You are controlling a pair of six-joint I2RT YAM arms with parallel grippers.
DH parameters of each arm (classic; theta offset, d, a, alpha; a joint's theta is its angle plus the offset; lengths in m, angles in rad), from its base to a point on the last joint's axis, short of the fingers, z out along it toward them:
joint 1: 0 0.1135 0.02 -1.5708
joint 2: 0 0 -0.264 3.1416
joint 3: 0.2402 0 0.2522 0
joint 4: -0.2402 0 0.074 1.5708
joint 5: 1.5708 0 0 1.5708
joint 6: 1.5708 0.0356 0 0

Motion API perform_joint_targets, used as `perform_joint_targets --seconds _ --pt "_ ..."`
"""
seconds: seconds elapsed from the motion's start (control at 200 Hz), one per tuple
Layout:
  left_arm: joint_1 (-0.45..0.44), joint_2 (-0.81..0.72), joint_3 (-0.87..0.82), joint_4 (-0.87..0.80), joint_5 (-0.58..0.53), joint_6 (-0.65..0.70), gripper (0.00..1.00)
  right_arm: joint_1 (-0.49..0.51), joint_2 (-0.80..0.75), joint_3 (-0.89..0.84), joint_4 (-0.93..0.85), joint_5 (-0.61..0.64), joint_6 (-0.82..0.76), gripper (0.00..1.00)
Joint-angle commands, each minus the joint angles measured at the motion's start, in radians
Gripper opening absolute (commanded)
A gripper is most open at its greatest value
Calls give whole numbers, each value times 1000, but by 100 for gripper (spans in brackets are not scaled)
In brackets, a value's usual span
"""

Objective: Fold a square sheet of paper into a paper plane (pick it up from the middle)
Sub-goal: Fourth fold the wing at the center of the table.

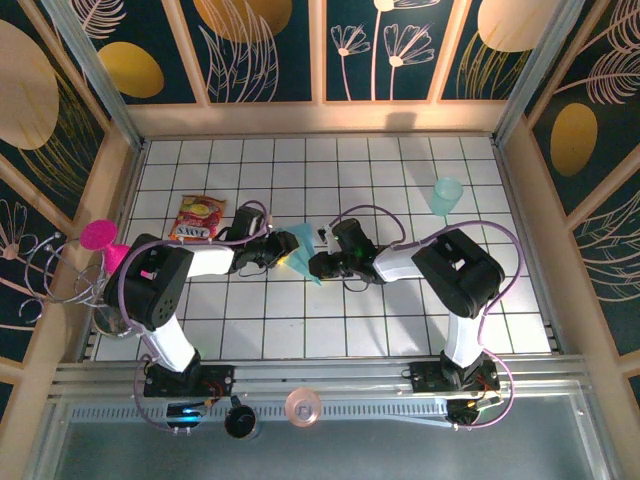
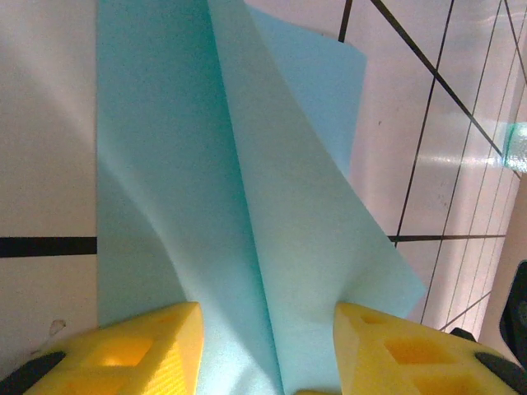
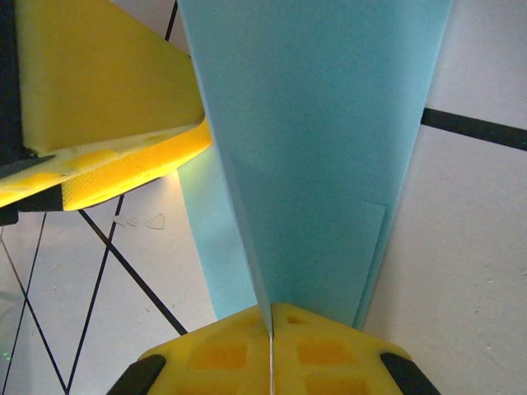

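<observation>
The only print in the scene is on a red and yellow snack packet (image 1: 200,217), lying to the far left of the left claw (image 1: 292,250). From above its letters are too small to read. The light-blue paper plane (image 1: 303,265) carries no writing at all.

A translucent pale-teal cup (image 1: 447,196) stands upright on the white tiled worktop (image 1: 400,320), well apart from the right claw (image 1: 318,264), beyond it and to its right. What is inside the cup I cannot tell. A pink cup-shaped thing (image 1: 98,235) sits far to the left of the left claw, at the edge of the worktop.

From above, the two claws meet over the middle of the worktop with the paper plane between them. It looks like a narrow blue wedge, and the arms cover a part of it.

The right wrist view gives more. The yellow fingers of the right claw (image 3: 270,337) are pressed together on the raised fold of the paper plane (image 3: 313,148), and a yellow finger (image 3: 99,99) of the left claw is just beside the paper.

In the left wrist view, the left claw (image 2: 263,354) has its two fingers about half apart. The creased paper plane (image 2: 206,206) runs out between them, one flap flat on the tiles and one lifted. Whether these fingers press the paper, I cannot tell.
</observation>
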Motion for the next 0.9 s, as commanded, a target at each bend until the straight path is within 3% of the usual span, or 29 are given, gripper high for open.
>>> perform_joint_targets --seconds 0.0,0.235,0.456,0.621,0.896 --pt "-4 28 20 -64 -37 22 47 -8 -20 -14 9 1 10 10" --pt "-8 61 43 -168 -88 45 49 -5 -77 -10 -3 28 32 22" --pt "-10 75 40 -177 -92 41 50 38 -96 49 -100 160 9 30" --pt "-10 75 41 -177 -91 41 50 60 -74 82 -148 243 12 32" --pt "-10 78 43 -176 -86 41 50 75 -33 123 -176 268 11 32"
